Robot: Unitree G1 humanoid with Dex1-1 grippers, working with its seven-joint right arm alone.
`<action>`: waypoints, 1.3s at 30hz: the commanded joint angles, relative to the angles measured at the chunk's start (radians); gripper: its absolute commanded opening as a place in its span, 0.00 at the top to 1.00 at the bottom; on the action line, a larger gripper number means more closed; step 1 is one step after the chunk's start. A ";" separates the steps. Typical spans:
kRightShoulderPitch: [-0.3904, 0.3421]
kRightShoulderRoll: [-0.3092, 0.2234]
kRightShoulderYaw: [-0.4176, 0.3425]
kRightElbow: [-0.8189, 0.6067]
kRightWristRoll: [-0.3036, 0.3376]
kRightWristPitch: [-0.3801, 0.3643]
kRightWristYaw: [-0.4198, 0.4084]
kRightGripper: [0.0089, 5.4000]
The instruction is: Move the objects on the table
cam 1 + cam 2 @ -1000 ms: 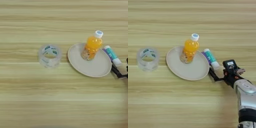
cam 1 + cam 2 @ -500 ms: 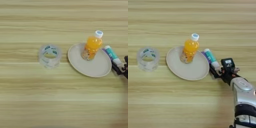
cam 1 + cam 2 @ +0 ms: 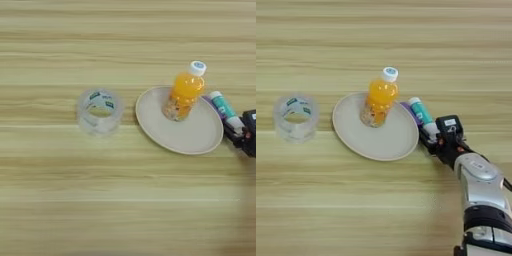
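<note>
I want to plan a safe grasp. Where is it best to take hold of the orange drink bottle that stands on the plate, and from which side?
Probably grip the orange drink bottle around its body just under the white cap, coming from above. It stands upright on the plate, so the top is free, while the teal-and-white tube and the right gripper crowd its right side.

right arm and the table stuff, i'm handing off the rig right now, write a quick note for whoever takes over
Right pincer: at the near end of the tube, just right of the plate; grip state unclear.
Bottle: upright on the plate.
Tube: lying on the table by the plate's right rim, a purple stick tucked against it.
Tape roll: alone at left.
Done: nothing evidently moved yet.
Left: likely grip and move the tube.
</note>
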 commanded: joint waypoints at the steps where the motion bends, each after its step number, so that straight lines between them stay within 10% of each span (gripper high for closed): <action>1: -0.059 -0.041 -0.003 -0.033 0.007 -0.018 -0.014 0.64; 21: -0.028 -0.051 -0.047 -0.186 0.027 -0.003 -0.062 0.69; 39: 0.144 0.002 0.002 -0.610 0.002 0.136 -0.034 0.69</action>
